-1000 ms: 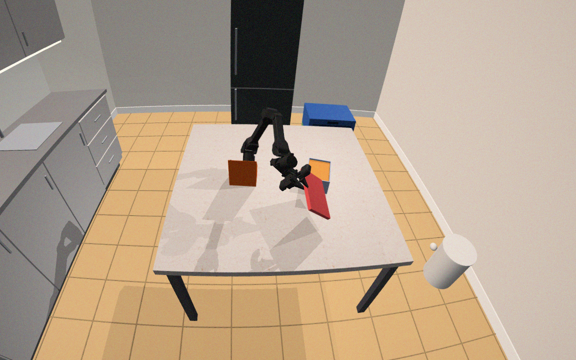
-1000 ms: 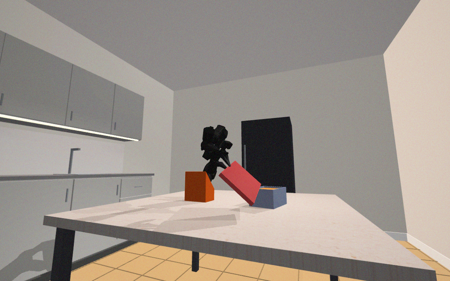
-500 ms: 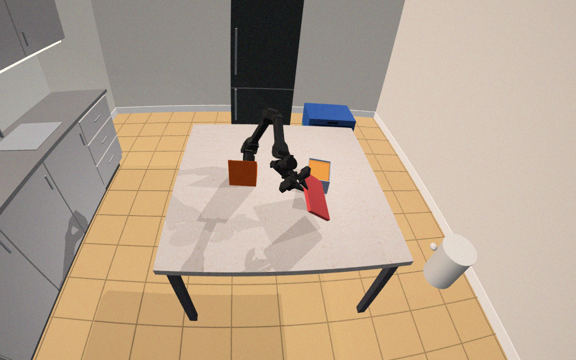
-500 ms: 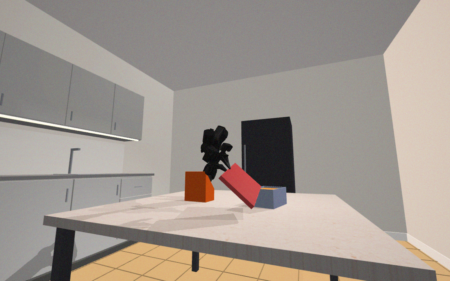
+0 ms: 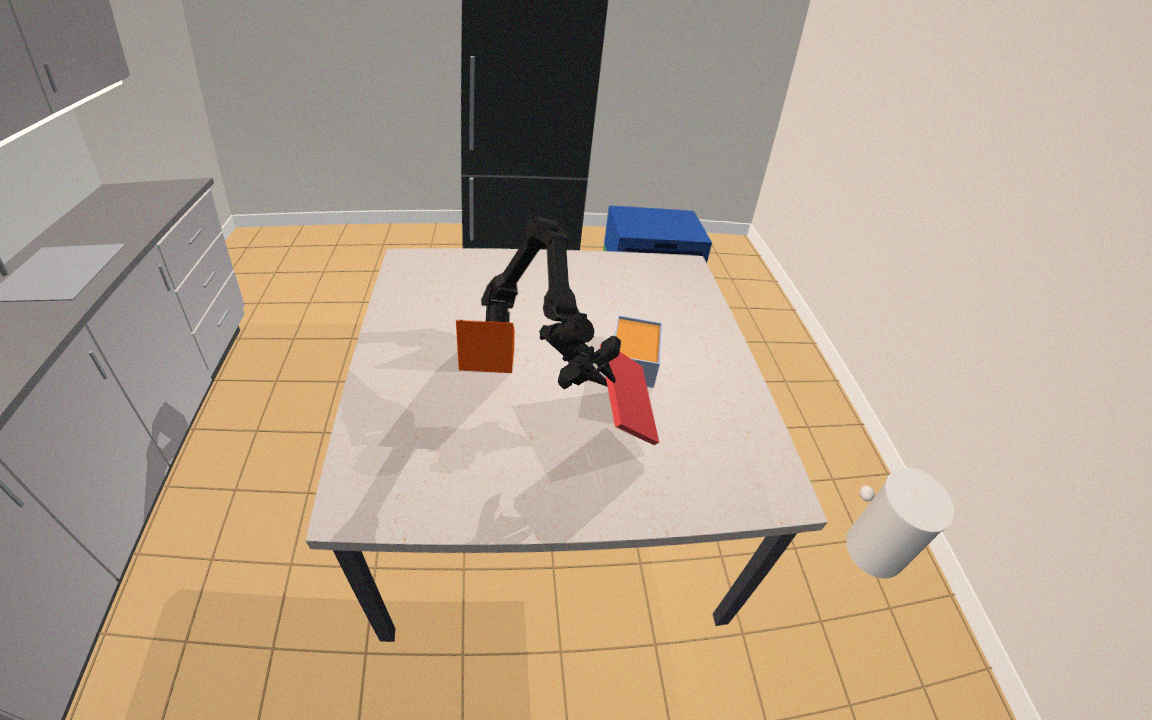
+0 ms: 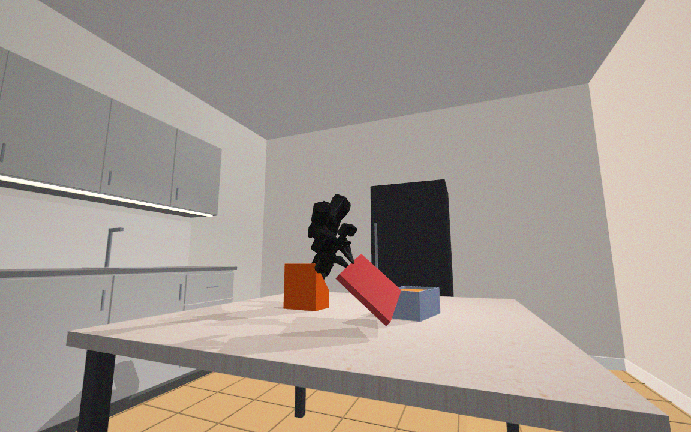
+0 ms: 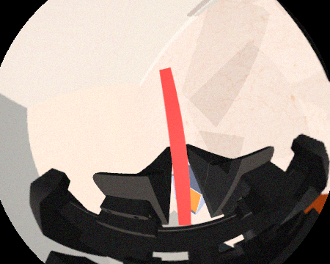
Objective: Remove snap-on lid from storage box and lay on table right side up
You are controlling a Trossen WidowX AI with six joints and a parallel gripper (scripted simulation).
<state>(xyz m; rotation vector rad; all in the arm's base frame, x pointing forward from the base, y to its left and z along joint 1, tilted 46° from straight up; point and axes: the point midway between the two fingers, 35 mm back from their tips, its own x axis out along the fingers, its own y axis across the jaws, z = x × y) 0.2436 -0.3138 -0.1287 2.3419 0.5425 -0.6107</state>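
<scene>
The red lid (image 5: 633,398) (image 6: 370,288) (image 7: 177,136) is off the box and steeply tilted, its upper edge at the fingers and its lower edge down near the table (image 5: 437,483) (image 6: 444,360). Whether that lower edge touches the table is not clear. My gripper (image 5: 610,379) (image 6: 351,264) (image 7: 178,149) is shut on the lid's upper edge. The blue-grey storage box (image 5: 651,372) (image 6: 419,305) stands open and upright just behind and right of the lid, with an orange inside. The lid hides part of the box in the top and exterior views.
An orange block (image 5: 485,346) (image 6: 299,287) with a sloped side stands on the table left of the gripper, in front of the arm's base. The arm reaches over from the back of the table. Shadows of the arm and lid fall on the tabletop toward the front left.
</scene>
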